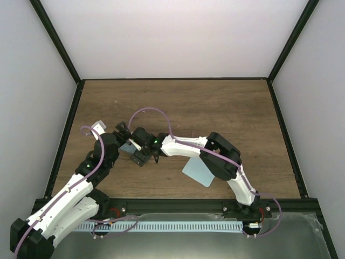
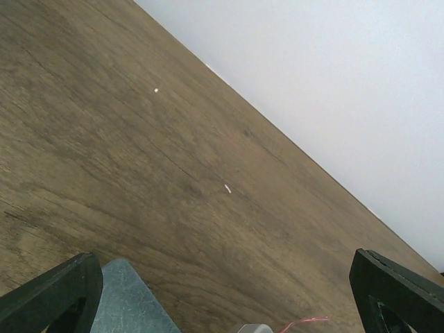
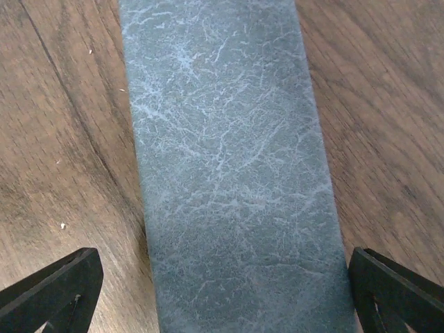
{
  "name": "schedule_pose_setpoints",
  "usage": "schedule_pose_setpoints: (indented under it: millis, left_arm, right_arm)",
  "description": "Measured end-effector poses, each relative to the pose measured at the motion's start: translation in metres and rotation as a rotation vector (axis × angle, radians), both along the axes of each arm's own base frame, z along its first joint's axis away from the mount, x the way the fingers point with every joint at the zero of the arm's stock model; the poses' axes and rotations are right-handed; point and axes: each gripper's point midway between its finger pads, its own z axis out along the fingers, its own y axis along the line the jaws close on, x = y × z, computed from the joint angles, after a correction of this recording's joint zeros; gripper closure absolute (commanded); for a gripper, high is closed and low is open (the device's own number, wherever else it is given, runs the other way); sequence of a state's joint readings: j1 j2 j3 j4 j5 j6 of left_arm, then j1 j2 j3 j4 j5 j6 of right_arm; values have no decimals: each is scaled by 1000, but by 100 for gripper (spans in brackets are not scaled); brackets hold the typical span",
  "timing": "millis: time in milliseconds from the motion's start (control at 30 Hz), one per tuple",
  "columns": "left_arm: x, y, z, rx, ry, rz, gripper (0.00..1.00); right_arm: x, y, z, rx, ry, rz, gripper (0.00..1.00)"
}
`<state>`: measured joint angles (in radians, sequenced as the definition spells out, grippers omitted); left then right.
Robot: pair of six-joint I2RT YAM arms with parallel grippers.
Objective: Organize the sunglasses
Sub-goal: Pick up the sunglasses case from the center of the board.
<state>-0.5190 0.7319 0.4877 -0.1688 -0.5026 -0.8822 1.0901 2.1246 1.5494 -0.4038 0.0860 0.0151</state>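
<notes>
count: I'm counting one sunglasses (image 2: 305, 321), one case (image 3: 222, 139), one cloth (image 1: 198, 171), two grippers.
sunglasses: only a thin reddish wire is showing, at 6 o'clock in my left wrist view, well to the right of the case.
left gripper (image 2: 223, 263): fingers are standing spread.
right gripper (image 3: 222, 258): fingers spread, straddling the case.

Matt wood-grain table (image 1: 215, 108), grey-blue case (image 3: 229, 173) of crackled leathery finish, smooth light-blue cloth (image 1: 198, 171).

Soft, even, bright light throughout; shadows on the desk (image 1: 215, 108) are faint; wrist close-ups show crisp wood grain.
</notes>
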Motion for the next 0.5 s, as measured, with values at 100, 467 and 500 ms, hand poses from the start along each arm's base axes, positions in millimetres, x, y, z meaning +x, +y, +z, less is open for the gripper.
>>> schedule_pose_setpoints:
  millis: [100, 467, 500]
  left_arm:
    - [0, 0, 0, -1, -1, -1, 0]
    - [0, -1, -1, 0, 3, -2, 0]
    - [0, -1, -1, 0, 3, -2, 0]
  right_arm:
    - [-4, 3, 0, 11, 22, 18, 1]
    - [-7, 4, -9, 12, 60, 33, 18]
    - [-6, 3, -10, 12, 66, 29, 25]
